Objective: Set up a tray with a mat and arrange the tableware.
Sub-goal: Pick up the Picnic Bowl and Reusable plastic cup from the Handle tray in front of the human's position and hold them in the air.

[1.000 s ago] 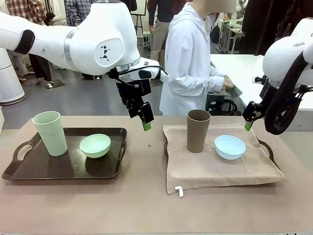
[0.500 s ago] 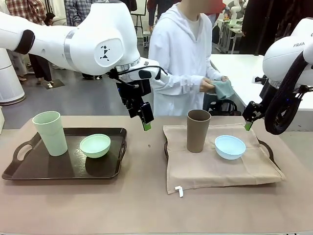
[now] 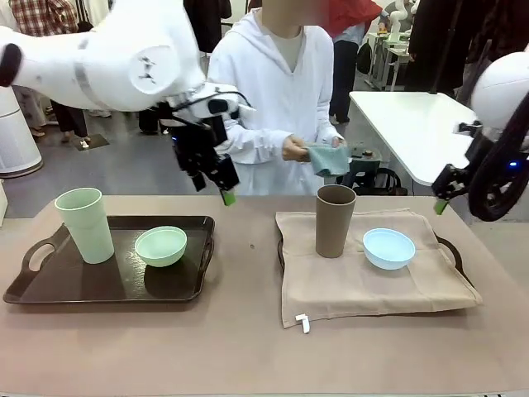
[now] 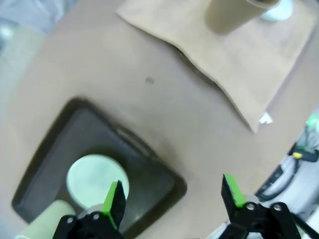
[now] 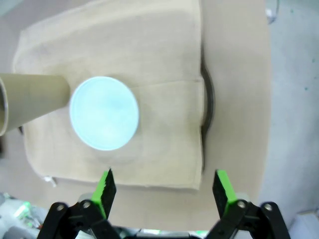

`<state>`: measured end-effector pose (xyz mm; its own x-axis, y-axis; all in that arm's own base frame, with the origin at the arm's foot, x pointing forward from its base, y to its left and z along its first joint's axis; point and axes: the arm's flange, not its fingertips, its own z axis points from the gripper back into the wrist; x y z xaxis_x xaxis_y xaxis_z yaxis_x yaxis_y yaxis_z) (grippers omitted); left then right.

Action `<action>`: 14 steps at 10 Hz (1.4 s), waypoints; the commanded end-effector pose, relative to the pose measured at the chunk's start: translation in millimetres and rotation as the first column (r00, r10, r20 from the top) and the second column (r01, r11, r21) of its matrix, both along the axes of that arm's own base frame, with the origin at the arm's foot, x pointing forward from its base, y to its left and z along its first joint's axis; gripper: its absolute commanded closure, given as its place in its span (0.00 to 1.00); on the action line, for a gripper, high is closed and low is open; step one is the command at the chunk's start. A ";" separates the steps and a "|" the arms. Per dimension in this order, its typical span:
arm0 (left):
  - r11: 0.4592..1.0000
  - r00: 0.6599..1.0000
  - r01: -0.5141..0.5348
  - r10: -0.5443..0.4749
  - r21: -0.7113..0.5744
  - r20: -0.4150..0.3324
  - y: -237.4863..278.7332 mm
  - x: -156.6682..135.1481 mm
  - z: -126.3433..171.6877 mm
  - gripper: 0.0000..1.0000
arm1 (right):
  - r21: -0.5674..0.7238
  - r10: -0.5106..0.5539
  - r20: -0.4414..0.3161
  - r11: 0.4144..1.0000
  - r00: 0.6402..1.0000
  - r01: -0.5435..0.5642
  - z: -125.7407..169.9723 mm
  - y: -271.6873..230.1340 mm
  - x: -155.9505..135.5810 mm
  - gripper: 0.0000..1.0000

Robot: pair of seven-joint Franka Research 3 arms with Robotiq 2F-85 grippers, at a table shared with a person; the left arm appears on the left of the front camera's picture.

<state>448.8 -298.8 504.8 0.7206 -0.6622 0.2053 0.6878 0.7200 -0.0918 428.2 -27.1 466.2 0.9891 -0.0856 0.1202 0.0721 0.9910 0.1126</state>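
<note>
Hovering over the table's [image 3: 248,347] far side, your left gripper [image 3: 227,197] stands wide open, holding nothing | right gripper [image 3: 440,207], far right, equally wide, empty | pale green cup [image 3: 85,223] and pale green bowl [image 3: 161,246] on dark tray [image 3: 83,285], left | brown cup [image 3: 335,219] and light blue bowl [image 3: 388,248] on beige mat [image 3: 364,289], right.

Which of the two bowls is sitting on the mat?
The light blue bowl, on the beige mat beside the brown cup; the pale green bowl rests on the bare dark tray.
</note>
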 end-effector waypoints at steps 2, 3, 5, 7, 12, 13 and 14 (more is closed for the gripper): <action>0.978 0.979 -0.197 0.194 -0.061 -0.057 78.1 -12.9 12.8 0.00 | 0.080 -0.056 0.000 0.995 0.998 0.056 5.4 -43.2 -23.7 0.00; 0.965 0.969 -0.246 0.241 -0.091 -0.062 106.2 -13.2 17.5 0.00 | 0.106 -0.081 -0.004 0.991 0.997 0.081 8.1 -61.4 -28.9 0.00; 0.937 0.944 -0.326 0.316 -0.121 -0.095 160.1 -15.6 20.6 0.00 | 0.159 -0.138 0.002 0.978 0.990 0.136 12.7 -95.3 -40.4 0.00; 0.947 0.959 -0.282 0.275 -0.152 -0.067 169.0 -16.8 14.4 0.00 | 0.168 -0.209 -0.009 0.964 0.978 0.208 12.3 -95.7 -35.8 0.00; 0.918 0.929 -0.364 0.345 -0.158 -0.135 213.7 -19.7 27.0 0.00 | 0.208 -0.191 -0.018 0.959 0.981 0.191 13.7 -125.7 -45.6 0.00; 0.893 0.916 -0.396 0.370 -0.211 -0.153 246.9 -31.4 34.7 0.00 | 0.295 -0.196 -0.035 0.935 0.980 0.198 15.0 -148.2 -53.3 0.00; 0.860 0.899 -0.434 0.396 -0.269 -0.185 283.7 -42.3 36.5 0.00 | 0.390 -0.180 -0.052 0.902 0.982 0.186 16.2 -167.3 -61.1 0.00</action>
<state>424.6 -50.9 540.4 0.9405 -0.2636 0.2146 0.3239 0.8863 -0.3311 368.0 -171.5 478.4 0.9455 -0.3197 0.0620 0.2749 0.8857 0.3741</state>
